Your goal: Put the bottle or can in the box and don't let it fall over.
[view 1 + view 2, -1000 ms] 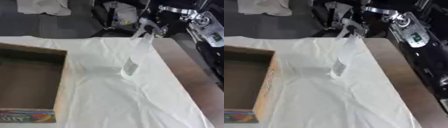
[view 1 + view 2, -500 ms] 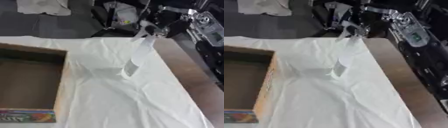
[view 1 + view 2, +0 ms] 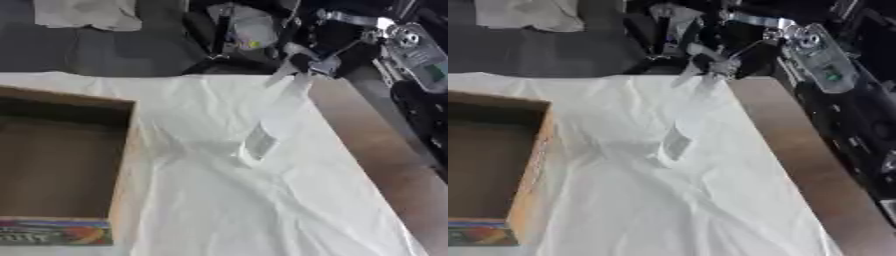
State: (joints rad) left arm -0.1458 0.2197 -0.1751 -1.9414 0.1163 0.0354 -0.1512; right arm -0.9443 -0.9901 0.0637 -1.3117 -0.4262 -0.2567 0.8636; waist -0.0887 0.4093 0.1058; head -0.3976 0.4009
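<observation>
Cardboard box (image 3: 61,165) sat at the near left of the tabletop (image 3: 385,165), open top, nothing visible inside, colourful printed strip on its near wall. White cloth (image 3: 227,210) covered most of the tabletop, wrinkled, running under the box; bare brown surface showed only along the right edge. Right of the box, about mid-cloth, stood a tall clear bottle (image 3: 273,122), leaning to the upper right, base on the cloth, pale label low on its side, well apart from the box. Beyond the box, at the bottle's top, the right robot hand (image 3: 325,59) came in from the upper right, black and silver; fingers looked curled around the bottle's neck, though blur made contact hard to confirm. Left robot hand showed in neither view. Farther back, past the tabletop's far edge: dark floor, a pale cloth heap (image 3: 87,12), dark equipment.
</observation>
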